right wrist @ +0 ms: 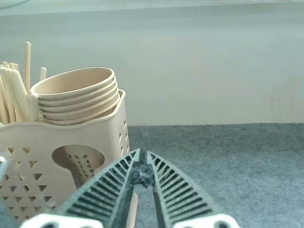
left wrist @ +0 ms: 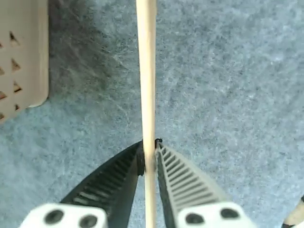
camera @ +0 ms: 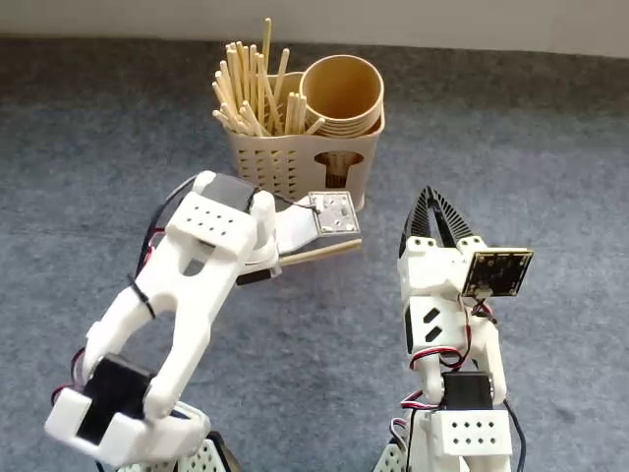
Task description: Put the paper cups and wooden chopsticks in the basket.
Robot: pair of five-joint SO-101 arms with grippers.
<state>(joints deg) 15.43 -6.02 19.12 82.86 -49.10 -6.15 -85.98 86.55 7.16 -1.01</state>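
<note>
A beige basket (camera: 295, 162) stands at the back of the table, holding several wooden chopsticks (camera: 251, 93) and a stack of paper cups (camera: 342, 93). Just in front of the basket, my left gripper (left wrist: 150, 151) is shut on one wooden chopstick (left wrist: 146, 71), which sticks out level toward the right (camera: 324, 253). My right gripper (camera: 434, 211) is shut with nothing in it, to the right of the basket and a little nearer. In the right wrist view its tips (right wrist: 141, 156) sit just right of the basket (right wrist: 61, 175) and the cup stack (right wrist: 76, 95).
Grey carpet (camera: 531, 147) covers the table. A pale wall (right wrist: 213, 61) rises behind it. Open carpet lies to the right of the basket and between the two arms.
</note>
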